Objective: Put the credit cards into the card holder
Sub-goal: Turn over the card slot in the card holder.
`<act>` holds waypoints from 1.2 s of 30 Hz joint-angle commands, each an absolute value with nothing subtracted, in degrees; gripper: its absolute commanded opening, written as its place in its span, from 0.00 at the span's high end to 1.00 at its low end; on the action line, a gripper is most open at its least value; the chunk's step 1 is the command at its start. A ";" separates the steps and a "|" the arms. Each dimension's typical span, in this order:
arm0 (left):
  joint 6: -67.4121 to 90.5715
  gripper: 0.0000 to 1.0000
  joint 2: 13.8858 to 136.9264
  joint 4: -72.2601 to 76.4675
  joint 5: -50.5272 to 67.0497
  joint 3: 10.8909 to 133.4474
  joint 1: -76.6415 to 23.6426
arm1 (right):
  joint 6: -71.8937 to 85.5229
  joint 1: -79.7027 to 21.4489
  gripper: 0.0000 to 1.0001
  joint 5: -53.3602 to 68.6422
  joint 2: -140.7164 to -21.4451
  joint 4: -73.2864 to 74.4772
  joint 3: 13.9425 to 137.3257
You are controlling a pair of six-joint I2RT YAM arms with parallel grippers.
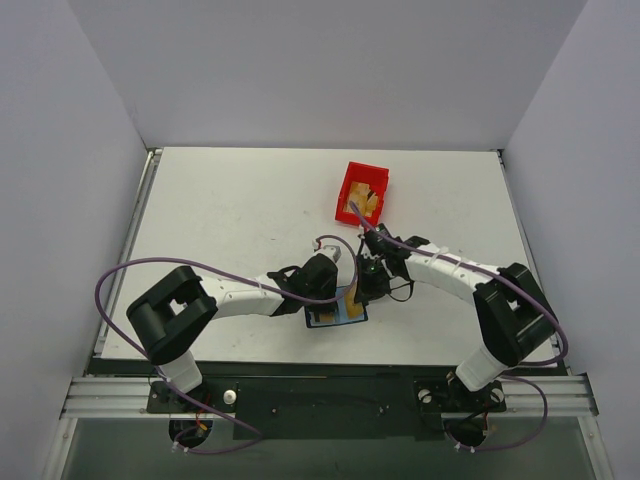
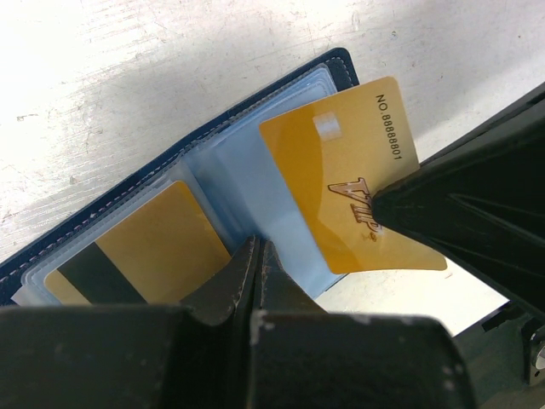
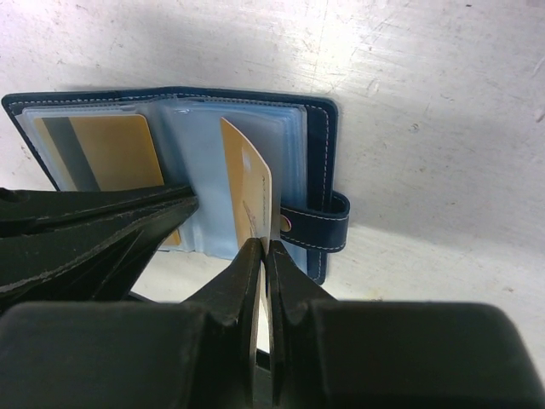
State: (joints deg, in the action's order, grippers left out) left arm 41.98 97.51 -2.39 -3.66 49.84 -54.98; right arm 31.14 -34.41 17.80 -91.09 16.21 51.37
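The left pincer (image 2: pixel 257 256), clenched, sets its tips on the clear sleeves (image 2: pixel 247 170) of the card holder (image 3: pixel 317 145), which lies open on the tabletop (image 1: pixel 230 220) with a striped card (image 2: pixel 145 247) tucked in its left side, while the right pincer (image 3: pixel 261 256) grips the gold VIP card (image 2: pixel 341 162) on edge over the right side.

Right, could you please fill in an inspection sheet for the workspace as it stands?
Surface: white table, scuffed.
Job's things: wallet lies open; striped card sits in one sleeve; VIP card stands on edge over the other sleeves, not yet in.
Clutter: red bin behind the wallet, something yellow inside.
Grippers: right gripper shut on the VIP card; left gripper shut, tips at the wallet's fold.
Cables: purple cables loop off both arms.
Surroundings: white walls on three sides; metal rail at the near edge.
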 commanded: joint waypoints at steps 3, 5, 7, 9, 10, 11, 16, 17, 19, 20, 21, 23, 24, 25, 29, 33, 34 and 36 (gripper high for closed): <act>41.14 1.00 95.89 -3.69 -4.31 50.01 -54.76 | 31.99 -35.51 1.00 14.59 -93.95 17.32 50.01; 40.35 1.00 94.40 -3.69 -4.22 50.54 -54.84 | 32.26 -35.51 1.00 14.94 -94.13 16.44 49.66; 39.47 1.00 93.08 -3.60 -4.13 51.06 -54.84 | 32.78 -35.60 1.00 16.07 -94.22 14.86 48.96; 38.85 1.00 92.02 -3.52 -4.13 51.41 -54.84 | 33.22 -35.51 1.00 17.74 -93.87 12.58 48.08; 38.41 1.00 91.67 -3.43 -4.13 51.42 -54.84 | 33.57 -35.42 1.00 18.28 -93.61 11.35 47.82; 38.32 1.00 91.67 -3.43 -4.13 51.50 -54.76 | 33.75 -35.42 1.00 18.98 -92.65 10.64 47.12; 38.32 1.00 93.16 -3.87 -4.13 51.94 -54.76 | 34.37 -35.16 1.00 17.41 -87.11 10.36 46.23; 38.41 1.00 93.34 -3.35 -4.13 51.60 -54.76 | 34.10 -34.90 1.00 16.18 -85.88 11.15 46.49; 38.58 1.00 94.04 -2.99 -3.69 51.42 -54.76 | 33.40 -34.54 1.00 14.16 -85.17 15.62 47.81; 38.58 1.00 94.30 -3.08 -3.69 51.42 -54.76 | 33.14 -34.54 1.00 12.50 -85.17 16.60 48.86; 38.67 1.00 94.83 -3.08 -3.60 51.42 -54.76 | 32.61 -34.54 1.00 11.70 -85.08 18.79 49.30; 38.67 1.00 95.71 -2.99 -3.52 51.42 -54.76 | 31.91 -34.63 1.00 9.76 -85.34 21.34 50.36; 38.67 1.00 95.89 -3.08 -3.43 51.50 -54.76 | 31.73 -34.63 1.00 8.97 -85.52 22.23 51.23; 38.76 1.00 96.41 -3.08 -3.34 51.50 -54.76 | 31.38 -34.63 1.00 8.53 -85.69 23.54 51.59; 39.20 1.00 97.03 -2.73 -3.16 50.98 -54.76 | 30.94 -34.80 1.00 5.98 -86.13 26.45 53.08; 39.37 1.00 97.03 -2.63 -3.16 50.54 -54.76 | 30.32 -34.72 1.00 3.52 -85.96 28.56 53.79; 39.29 1.00 97.03 -2.64 -3.25 50.45 -54.76 | 30.06 -34.72 1.00 3.25 -85.96 29.09 53.88; 39.37 1.00 97.12 -2.55 -3.34 50.27 -54.76 | 29.62 -34.80 1.00 2.81 -86.13 29.88 54.23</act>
State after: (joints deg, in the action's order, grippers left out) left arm 39.59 96.68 -3.05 -3.38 49.87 -54.96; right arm 31.46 -34.92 8.08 -86.50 23.05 52.56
